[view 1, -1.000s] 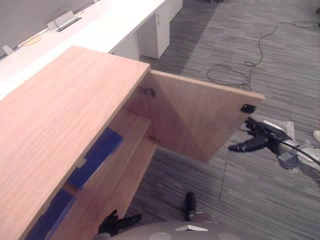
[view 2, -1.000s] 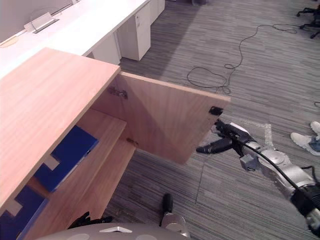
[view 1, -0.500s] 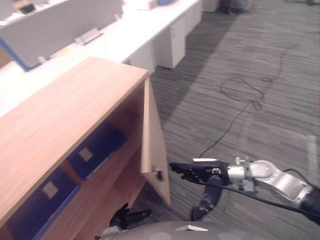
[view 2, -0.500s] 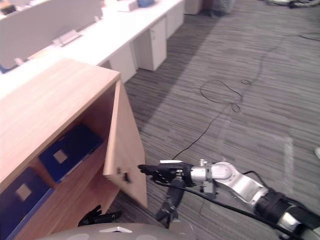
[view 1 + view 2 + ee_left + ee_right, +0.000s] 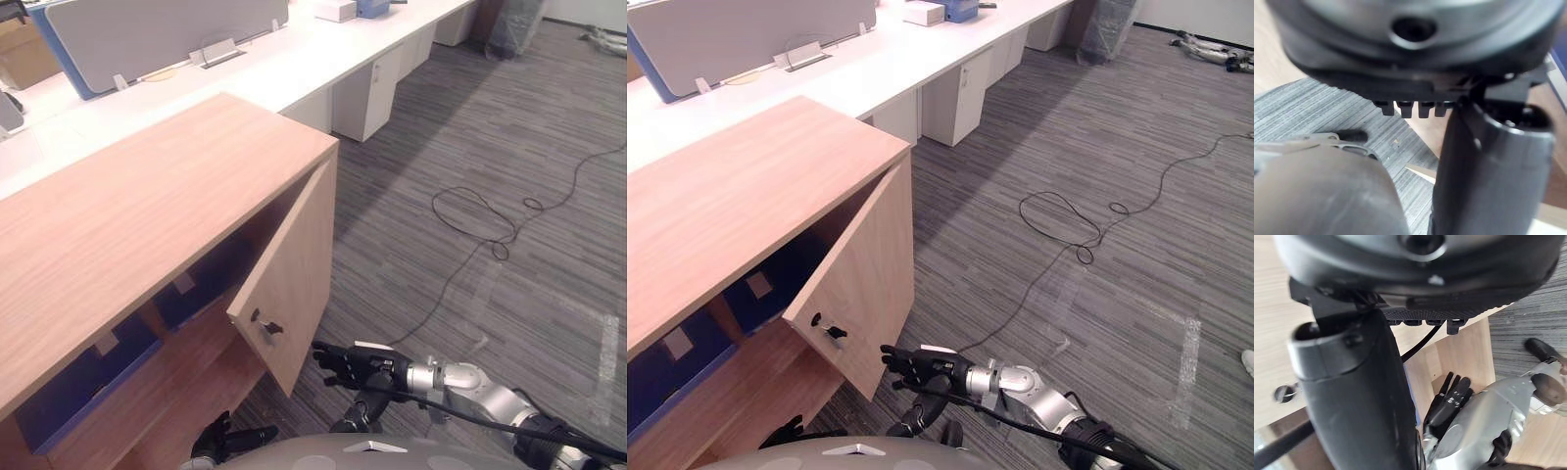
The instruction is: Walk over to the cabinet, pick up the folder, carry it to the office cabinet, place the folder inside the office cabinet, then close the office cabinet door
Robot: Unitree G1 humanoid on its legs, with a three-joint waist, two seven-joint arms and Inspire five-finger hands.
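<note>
We log: office cabinet, blue folder on its shelf, placing done; door half shut, closing left to do; right hand, fingers straight, by the door's lower edge, perhaps touching; left hand low, fingers relaxed, empty.

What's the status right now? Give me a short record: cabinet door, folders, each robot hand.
cabinet: wooden, low, its front facing the robot
door: ajar, about halfway, knob side facing the camera
folders: blue, inside on the shelf; neither hand holds one
right robot hand: open, fingers straight, by the door's lower free corner; contact unclear
left robot hand: open, low by the cabinet's base, idle
</note>
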